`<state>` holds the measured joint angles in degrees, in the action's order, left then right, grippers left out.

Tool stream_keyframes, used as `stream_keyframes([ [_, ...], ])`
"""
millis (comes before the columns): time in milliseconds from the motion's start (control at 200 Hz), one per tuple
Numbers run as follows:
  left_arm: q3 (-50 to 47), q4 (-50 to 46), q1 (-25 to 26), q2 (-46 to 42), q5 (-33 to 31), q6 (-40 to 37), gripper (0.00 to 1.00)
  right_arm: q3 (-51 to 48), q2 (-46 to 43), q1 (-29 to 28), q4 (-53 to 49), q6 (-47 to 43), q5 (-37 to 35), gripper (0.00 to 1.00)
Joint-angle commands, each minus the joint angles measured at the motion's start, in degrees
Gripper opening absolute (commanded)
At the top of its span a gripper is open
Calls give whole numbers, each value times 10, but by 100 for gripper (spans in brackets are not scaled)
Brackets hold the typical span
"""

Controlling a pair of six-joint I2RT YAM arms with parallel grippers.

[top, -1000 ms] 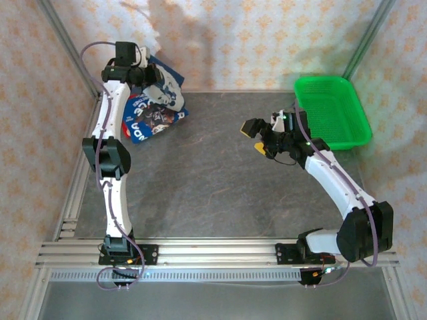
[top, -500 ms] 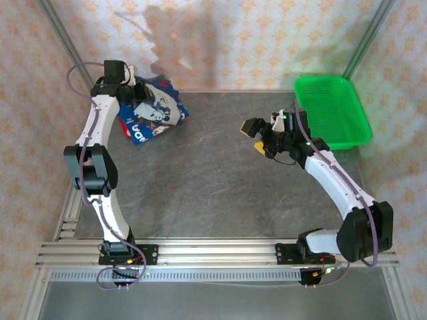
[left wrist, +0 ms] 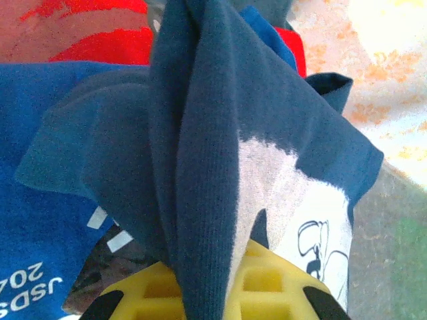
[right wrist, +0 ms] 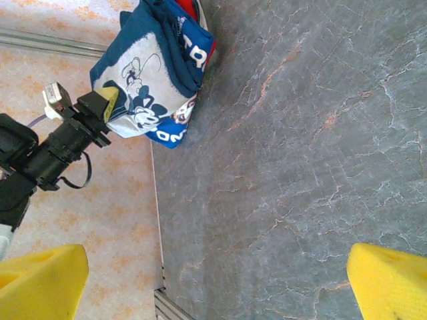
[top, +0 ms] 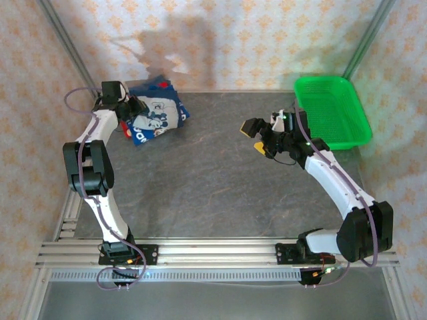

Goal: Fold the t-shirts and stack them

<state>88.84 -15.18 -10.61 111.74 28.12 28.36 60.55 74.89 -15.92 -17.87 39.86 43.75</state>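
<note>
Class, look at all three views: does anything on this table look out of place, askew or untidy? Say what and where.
The navy t-shirt at the far-left corner stands out. It is pinched by the left gripper and draped crumpled and askew over the folded blue shirt and red shirt, not flat. Nothing else looks odd.

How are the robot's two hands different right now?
The left hand is pinched shut on the navy t-shirt; the right hand is wide open and empty. The left hand is at the far left corner; the right hand is near the green basket. Both have yellow fingers.
</note>
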Motion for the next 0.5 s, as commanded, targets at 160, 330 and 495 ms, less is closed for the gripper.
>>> stream_keyframes([
  [160, -45, 143, -13, -20, -46, 124, 0, 2, 1, 4, 12, 1, -8, 99],
  [330, -71, 175, -22, -33, -76, 158, 0, 4, -1, 5, 8, -2, -13, 99],
  [495, -89, 204, -30, -32, -76, 192, 0, 2, -1, 5, 13, 1, -17, 99],
])
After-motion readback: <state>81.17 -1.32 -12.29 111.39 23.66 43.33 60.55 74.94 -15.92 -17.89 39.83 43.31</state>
